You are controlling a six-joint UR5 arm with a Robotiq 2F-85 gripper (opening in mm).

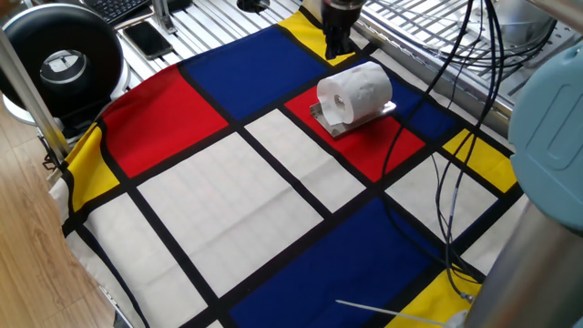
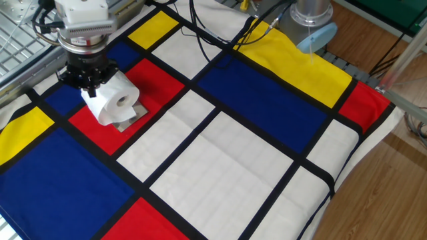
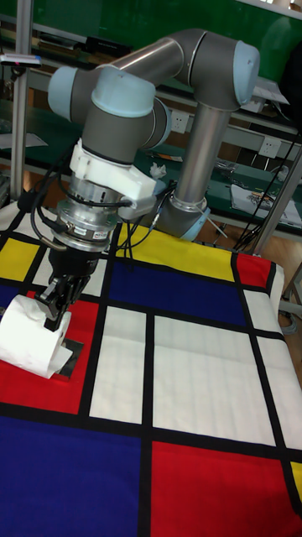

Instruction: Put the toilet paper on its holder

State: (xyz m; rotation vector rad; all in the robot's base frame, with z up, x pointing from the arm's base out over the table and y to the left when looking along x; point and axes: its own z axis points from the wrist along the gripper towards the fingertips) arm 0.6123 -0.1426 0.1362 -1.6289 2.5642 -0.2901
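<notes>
— What fills the table?

— A colour-block cloth (image 2: 253,160) of red, blue, yellow and white panels covers it to the edges; its wide white and blue middle lies bare.

— And the arm?

— The gripper (image 3: 55,308) hangs just behind the toilet paper (image 1: 355,92). Whether its fingers are parted cannot be told.

— The roll itself?

— It lies on its side over the holder (image 1: 332,122), on a red panel near the cloth's far edge.

A big cloth (image 2: 220,153) with red, blue, yellow and white blocks and black lines covers the desk. Past one corner of the desk sits a round black thing (image 1: 62,62). A dark phone (image 1: 147,38) lies flat near it. Black cables (image 2: 213,37) run over the cloth's far edge.
</notes>
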